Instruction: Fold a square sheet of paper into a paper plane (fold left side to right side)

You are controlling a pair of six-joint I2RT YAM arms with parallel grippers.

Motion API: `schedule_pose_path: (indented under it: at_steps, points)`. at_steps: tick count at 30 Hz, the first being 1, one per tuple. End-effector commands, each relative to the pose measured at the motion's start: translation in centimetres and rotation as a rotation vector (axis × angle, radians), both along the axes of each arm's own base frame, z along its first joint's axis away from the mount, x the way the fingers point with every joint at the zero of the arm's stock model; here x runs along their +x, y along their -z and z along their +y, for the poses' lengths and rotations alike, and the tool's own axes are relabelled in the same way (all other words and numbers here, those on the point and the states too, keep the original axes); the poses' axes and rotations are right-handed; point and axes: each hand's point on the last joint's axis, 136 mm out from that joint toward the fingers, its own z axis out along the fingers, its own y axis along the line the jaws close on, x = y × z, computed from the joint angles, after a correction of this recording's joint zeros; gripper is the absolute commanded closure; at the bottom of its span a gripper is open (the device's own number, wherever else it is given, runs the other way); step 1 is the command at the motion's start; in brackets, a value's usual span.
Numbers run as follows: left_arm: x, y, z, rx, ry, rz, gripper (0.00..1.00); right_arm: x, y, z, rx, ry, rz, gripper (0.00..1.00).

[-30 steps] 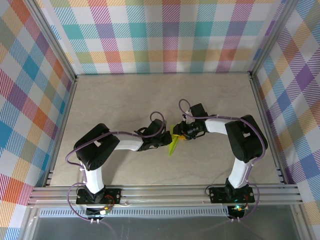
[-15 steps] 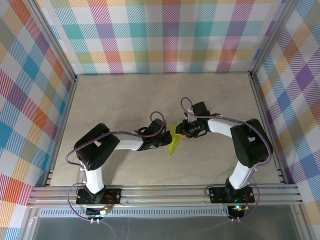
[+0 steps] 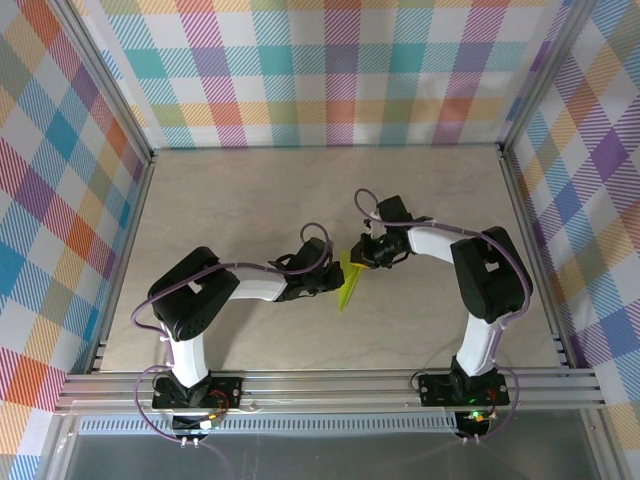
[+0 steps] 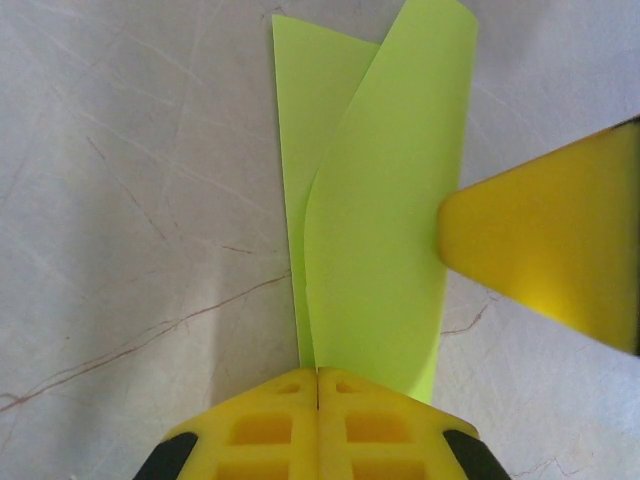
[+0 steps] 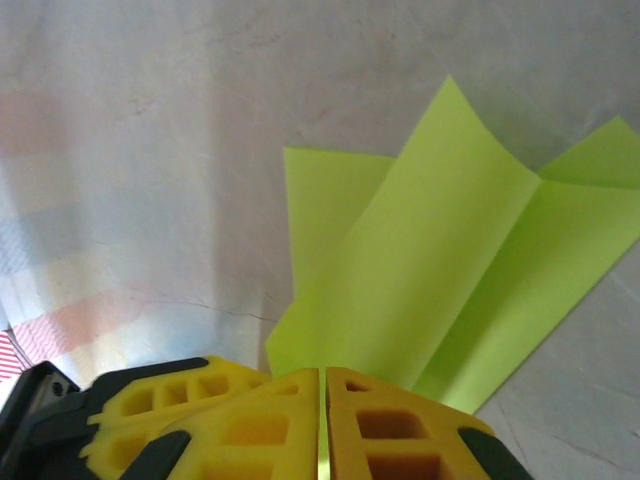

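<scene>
The lime sheet of paper (image 3: 347, 287) stands in the middle of the table, folded into a narrow, pointed paper plane shape with creased flaps. My left gripper (image 3: 333, 283) grips it from the left. In the left wrist view its jaws (image 4: 318, 373) are pressed together on the paper's (image 4: 380, 230) near edge. My right gripper (image 3: 363, 258) holds the paper from the upper right. In the right wrist view (image 5: 322, 372) a thin strip of lime paper (image 5: 440, 250) shows in the seam between its jaws. One yellow right finger (image 4: 560, 240) touches the raised flap.
The beige marble-patterned table top (image 3: 250, 200) has plaid walls on three sides and an aluminium rail (image 3: 320, 385) along the near edge. Both arm bases sit at that rail. Open table lies behind and to both sides of the paper.
My right gripper has closed on the paper's upper part and its arm has shifted slightly up and left. The left gripper and the paper have stayed put.
</scene>
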Motion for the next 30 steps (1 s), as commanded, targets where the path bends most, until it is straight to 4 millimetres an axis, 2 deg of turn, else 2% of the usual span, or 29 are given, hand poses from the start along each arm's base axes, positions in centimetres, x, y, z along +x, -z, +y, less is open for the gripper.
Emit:
schedule_pose_path:
  at_steps: [1,19,30]
  points:
    - [-3.5,4.4,1.1,0.122,0.044,0.130,0.98,-0.5,0.6,-0.1,-0.037,-0.027,0.015,0.88]
    - [-3.6,4.7,0.7,0.116,0.055,0.143,0.96,-1.4,1.8,-1.2,-0.092,-0.025,0.040,0.88]
    - [-3.3,4.2,0.5,0.098,0.054,0.129,0.92,-2.9,3.6,-2.2,-0.131,-0.017,0.078,0.88]
